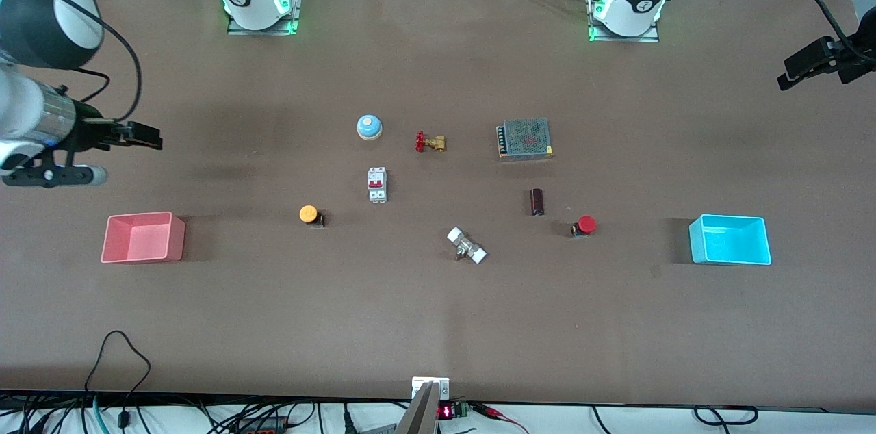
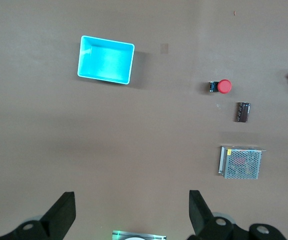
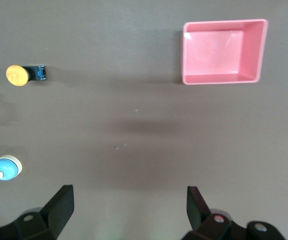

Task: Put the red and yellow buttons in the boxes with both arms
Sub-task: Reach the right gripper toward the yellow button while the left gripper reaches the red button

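Front view: round-capped red button [image 1: 584,225], yellow button [image 1: 310,215], rectangular plastic boxes [image 1: 142,237].

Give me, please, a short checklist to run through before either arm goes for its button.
1. Left gripper open, holding nothing: ok.
2. Right gripper open, holding nothing: ok.
3. Red button standing upright with bare table around it, the dark cylinder close by but apart: ok.
4. Yellow button standing upright, apart from the white breaker: ok.
5. Cyan box empty: ok.
6. Pink box empty: ok.
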